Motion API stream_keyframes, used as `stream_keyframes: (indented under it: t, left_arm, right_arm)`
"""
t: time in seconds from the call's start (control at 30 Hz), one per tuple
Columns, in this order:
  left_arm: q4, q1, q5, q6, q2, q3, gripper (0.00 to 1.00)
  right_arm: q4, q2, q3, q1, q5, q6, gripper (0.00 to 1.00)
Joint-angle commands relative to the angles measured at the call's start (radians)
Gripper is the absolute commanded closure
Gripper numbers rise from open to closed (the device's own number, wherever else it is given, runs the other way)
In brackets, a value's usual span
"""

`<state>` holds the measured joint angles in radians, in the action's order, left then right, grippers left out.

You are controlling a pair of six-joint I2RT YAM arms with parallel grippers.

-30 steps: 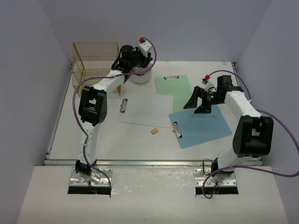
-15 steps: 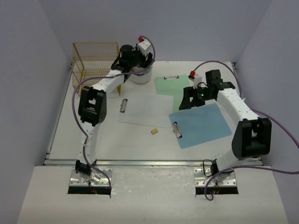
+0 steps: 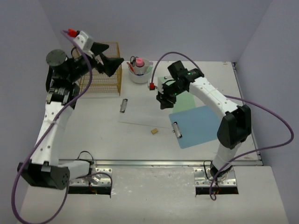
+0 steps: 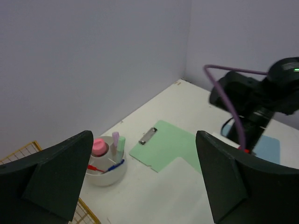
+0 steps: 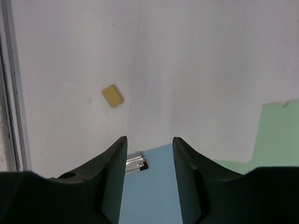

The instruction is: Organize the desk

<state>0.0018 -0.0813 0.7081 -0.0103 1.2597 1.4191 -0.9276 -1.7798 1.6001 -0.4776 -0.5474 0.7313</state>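
Note:
The desk (image 3: 88, 135) is a white tabletop with lavender walls. My left gripper (image 3: 110, 56) hangs high over the yellow wire basket (image 3: 100, 74), open and empty; in the left wrist view the left gripper (image 4: 144, 137) frames a white cup (image 4: 106, 163) of pens and a green clipboard (image 4: 163, 147). My right gripper (image 3: 162, 100) is low over the white sheet (image 3: 142, 112), just left of the green clipboard (image 3: 187, 99). In its wrist view the right gripper (image 5: 149, 140) is open, narrowed, nothing between its fingers, above the blue clipboard (image 5: 149, 196).
A blue clipboard (image 3: 202, 125) lies front right, its metal clip (image 3: 177, 129) toward the middle. A small tan eraser (image 3: 153, 131) sits near it. A clip (image 3: 124, 105) tops the white sheet. The pen cup (image 3: 139, 71) stands at the back beside the basket.
My left arm lifted away from the pen cup, swung left and up, and its jaws opened. My right arm moved left over the white sheet while its jaws narrowed.

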Motion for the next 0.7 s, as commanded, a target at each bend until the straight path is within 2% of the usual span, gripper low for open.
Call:
stream_keyframes:
  t: [0.0, 0.1, 0.2, 0.27, 0.47, 0.67]
  left_arm:
    - [-0.164, 0.043, 0.124, -0.047, -0.151, -0.197, 0.10]
    - [-0.163, 0.065, 0.095, -0.061, -0.249, -0.286, 0.10]
    - [-0.150, 0.082, 0.061, -0.113, -0.332, -0.356, 0.09]
    - [-0.130, 0.129, 0.068, -0.149, -0.346, -0.373, 0.09]
    - [-0.079, 0.165, 0.111, -0.275, -0.358, -0.413, 0.06]
    - [-0.035, 0.180, 0.116, -0.327, -0.349, -0.440, 0.05]
  right_arm:
    - [-0.209, -0.130, 0.085, -0.158, 0.106, 0.313, 0.58]
    - [-0.227, -0.190, 0.075, -0.232, 0.202, 0.333, 0.60]
    - [-0.129, -0.204, -0.007, -0.290, 0.282, 0.344, 0.60]
    - [-0.089, -0.209, -0.059, -0.313, 0.310, 0.359, 0.60]
    - [-0.009, -0.246, -0.092, -0.338, 0.358, 0.382, 0.60]
    - [0.051, -0.282, -0.108, -0.357, 0.382, 0.362, 0.59]
